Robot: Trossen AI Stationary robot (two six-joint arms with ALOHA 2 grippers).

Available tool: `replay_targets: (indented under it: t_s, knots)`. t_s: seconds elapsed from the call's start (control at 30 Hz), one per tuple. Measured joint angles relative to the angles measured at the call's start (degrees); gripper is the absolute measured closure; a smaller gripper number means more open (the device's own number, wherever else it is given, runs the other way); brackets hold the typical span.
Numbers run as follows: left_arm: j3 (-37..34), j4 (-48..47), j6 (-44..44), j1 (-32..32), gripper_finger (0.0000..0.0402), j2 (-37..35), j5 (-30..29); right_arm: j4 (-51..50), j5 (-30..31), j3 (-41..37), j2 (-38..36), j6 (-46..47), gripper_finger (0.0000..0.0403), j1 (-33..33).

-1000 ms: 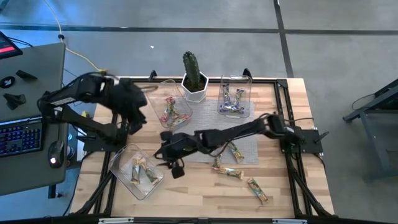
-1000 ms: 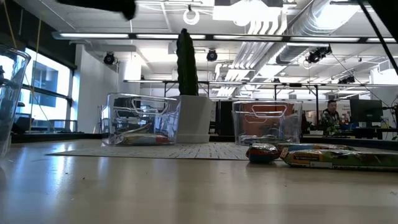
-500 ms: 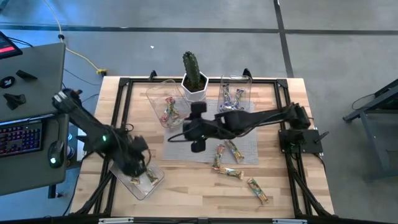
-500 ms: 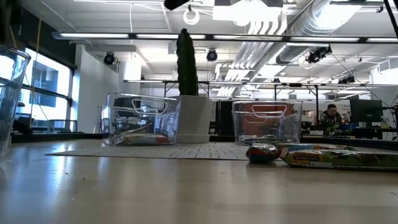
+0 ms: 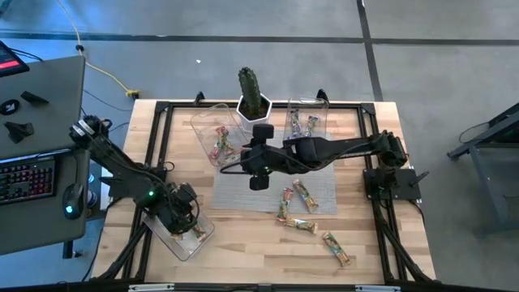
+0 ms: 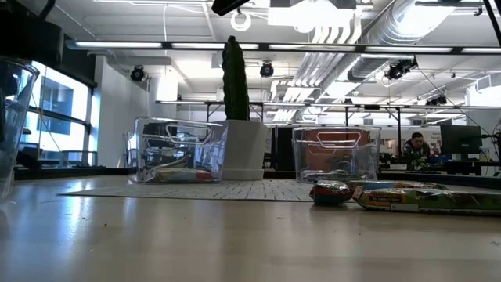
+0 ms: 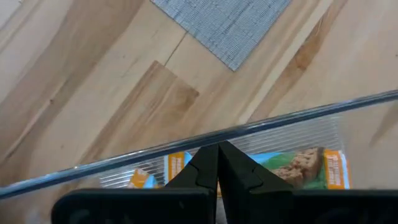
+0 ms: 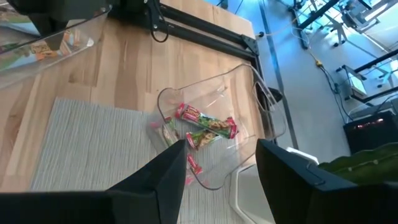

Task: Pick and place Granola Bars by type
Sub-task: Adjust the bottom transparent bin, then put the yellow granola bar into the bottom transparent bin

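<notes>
Well, I see my left gripper (image 5: pixel 188 221) clenched empty in the near-left tub (image 5: pixel 162 235) over 2 Granola Bars (image 7: pixel 292 167) (green-yellow); my right gripper (image 5: pixel 258 180) gapes above the mat (image 5: pixel 324 193).

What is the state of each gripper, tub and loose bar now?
Left gripper: jaws shut, empty, over near-left tub.
Right gripper: jaws open, empty, above mat.
Near-left tub: holds bars.
Left rear tub: holds bars.
Right rear tub: holds bars.
Loose bars: lying flat, unsorted.
</notes>
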Motion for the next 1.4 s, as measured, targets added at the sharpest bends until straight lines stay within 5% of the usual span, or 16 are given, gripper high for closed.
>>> replay_targets:
  t_s: [0.23, 0.53, 0.8, 1.03, 1.23, 1.4]
  knots:
    - [-0.5, 1.0, 1.8, 1.5, 0.0401, 0.9, -2.9, 0.0, -0.2, 0.0, 0.0, 0.4, 0.0226, 0.0]
    - [-0.5, 9.9, 15.4, 11.4, 0.0401, 0.9, -2.2, -4.7, -0.6, 0.0, 0.0, 1.5, 0.0226, 0.2]
    - [0.2, 13.2, 25.5, 18.1, 0.0401, 0.9, 1.5, -23.1, -6.4, 0.0, -0.1, 15.2, 0.0226, 1.6]
    - [8.6, 10.8, 26.7, 14.5, 0.0401, 0.4, 5.2, -33.4, -8.6, -0.1, -0.1, 27.8, 0.0226, 6.5]
    - [22.1, -3.2, 26.8, 6.6, 0.0401, -0.1, -7.1, -37.8, -7.3, -2.0, -0.3, 36.7, 0.0227, 12.2]
    - [29.2, -12.6, 26.8, 2.2, 0.0401, -0.1, -19.0, -36.2, -8.2, -11.7, -0.7, 44.1, 0.0227, 16.4]
